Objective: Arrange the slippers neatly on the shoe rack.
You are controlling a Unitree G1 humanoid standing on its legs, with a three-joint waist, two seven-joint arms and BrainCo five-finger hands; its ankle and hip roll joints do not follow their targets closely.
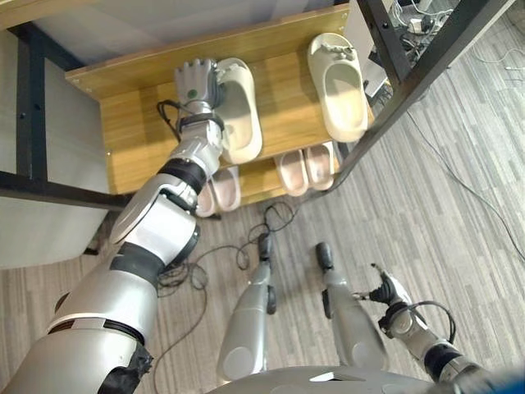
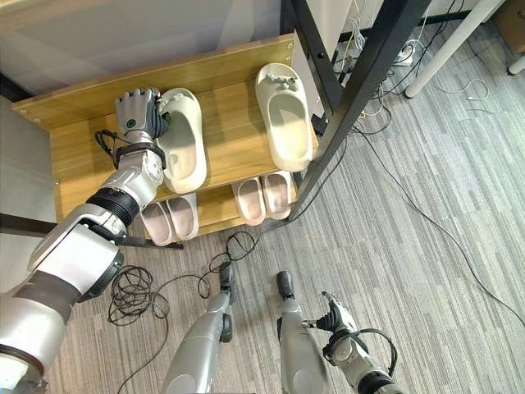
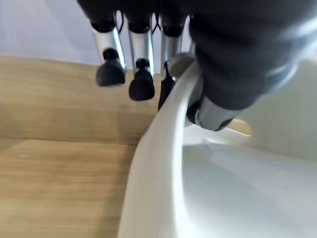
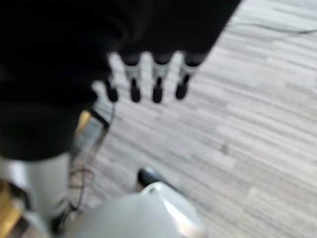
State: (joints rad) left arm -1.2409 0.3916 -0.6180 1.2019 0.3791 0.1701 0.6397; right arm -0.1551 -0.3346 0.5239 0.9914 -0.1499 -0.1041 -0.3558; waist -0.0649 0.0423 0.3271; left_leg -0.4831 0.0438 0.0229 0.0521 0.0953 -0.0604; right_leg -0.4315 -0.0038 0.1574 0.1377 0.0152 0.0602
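While both cream slippers already lie on the top shelf [image 2: 238, 139] of the wooden shoe rack, they are not yet a neat pair. One cream slipper [image 2: 184, 144] lies near the shelf's middle, its toe end pointing to the back edge. The other cream slipper [image 2: 283, 115] lies toward the right end, close to the rack's right edge and beside a black metal frame post [image 2: 349, 90], angled a little against the first. A bare stretch of wood keeps the two well apart.

The left hand [image 2: 138, 111] is at the left slipper's toe end. In the left wrist view the thumb [image 3: 213, 111] sits inside the slipper against its wall while the fingers [image 3: 141, 84] hang outside the rim [image 3: 158, 163] over the wood, so the hand looks clamped on that slipper's side wall. My reading is that this slipper is being positioned or about to be let go.

On the lower shelf two pairs of pinkish slippers, one on the left [image 2: 168, 217] and one on the right [image 2: 262, 195], lie side by side near the front edge and look tidy.

The right hand [image 2: 336, 316] hangs low over the grey plank floor [image 2: 426, 271], fingers straight and relaxed, holding nothing.

What seems left is bringing the two cream slippers together and parallel, then releasing.
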